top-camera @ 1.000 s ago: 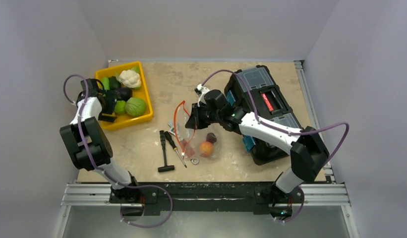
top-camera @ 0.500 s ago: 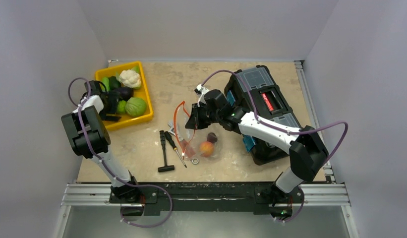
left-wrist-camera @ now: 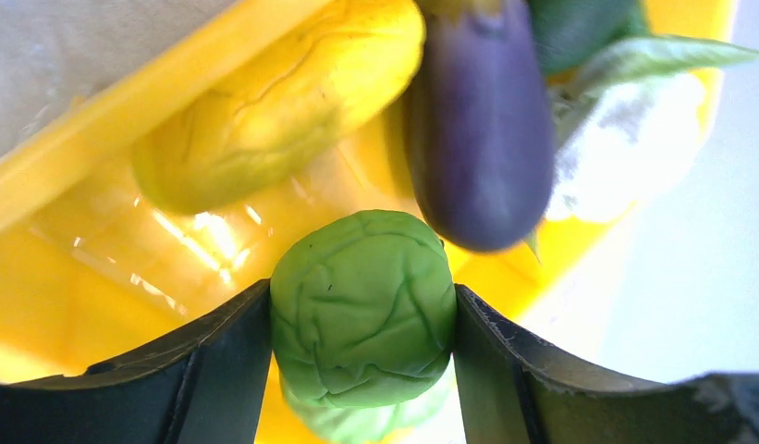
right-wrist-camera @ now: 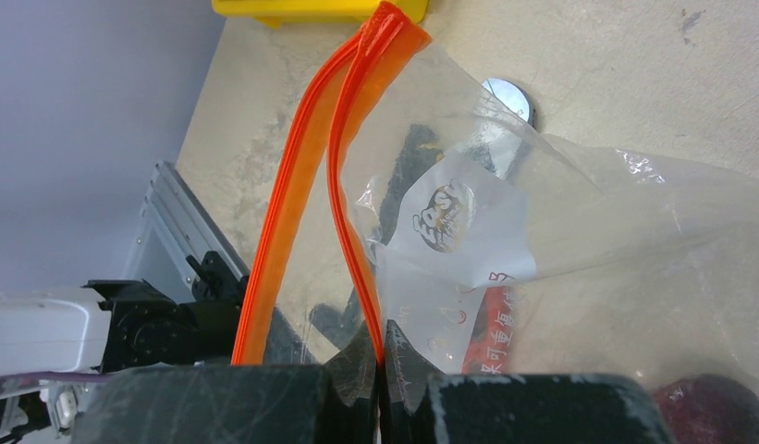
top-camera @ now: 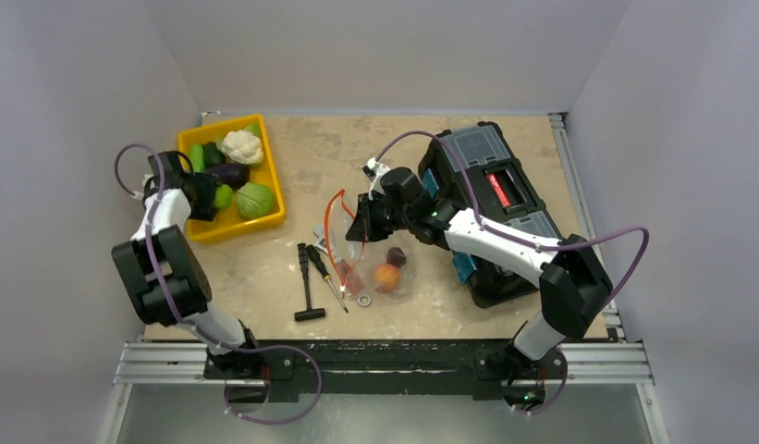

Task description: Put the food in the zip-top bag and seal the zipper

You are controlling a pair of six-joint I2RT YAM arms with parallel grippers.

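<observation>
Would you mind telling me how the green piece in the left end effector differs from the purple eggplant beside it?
The green piece is round and wrinkled, while the eggplant is long and smooth. The green piece is light green and the eggplant is dark purple. The green piece is clamped between the fingers of the left end effector, whereas the eggplant lies ungripped. Both are toy foods in the yellow tray.

eggplant [left-wrist-camera: 482,120] stem cropped, cauliflower [left-wrist-camera: 625,139] blurred — half-hidden
</observation>
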